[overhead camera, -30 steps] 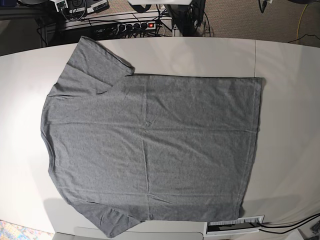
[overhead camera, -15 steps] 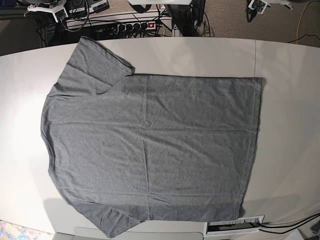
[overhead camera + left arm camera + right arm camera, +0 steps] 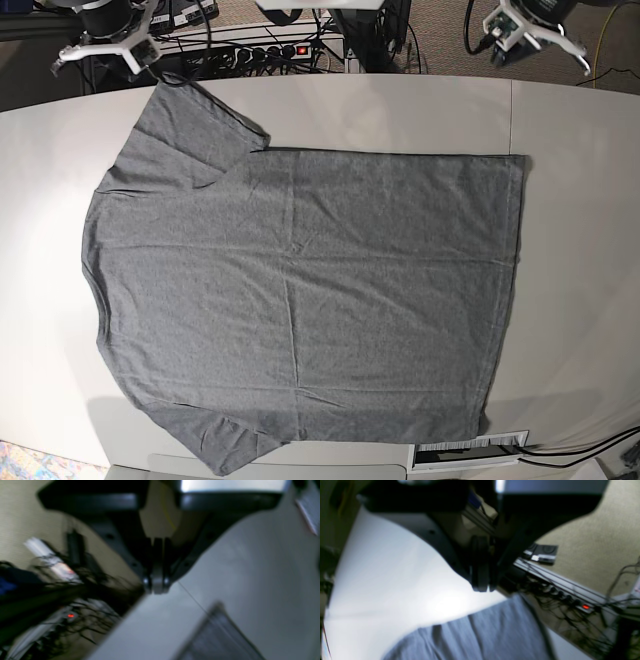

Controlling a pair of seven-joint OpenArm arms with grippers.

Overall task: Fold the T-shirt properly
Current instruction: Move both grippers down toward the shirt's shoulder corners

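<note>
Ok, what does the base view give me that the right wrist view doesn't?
Only the base view shows the whole T-shirt spread flat, both sleeves and the hem, plus the left gripper at the far table edge. Only the right wrist view shows the right gripper close up, fingers shut and empty. Both show grey cloth, white table and the power strip.

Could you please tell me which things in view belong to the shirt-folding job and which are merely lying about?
Part of the job:
- T-shirt, spread flat on the table
- left gripper, jaws shut, empty
- right gripper, jaws shut, empty

Just lying about:
- power strip with a red light, beyond the table
- tangled cables beside it
- white label strip at the near edge
</note>
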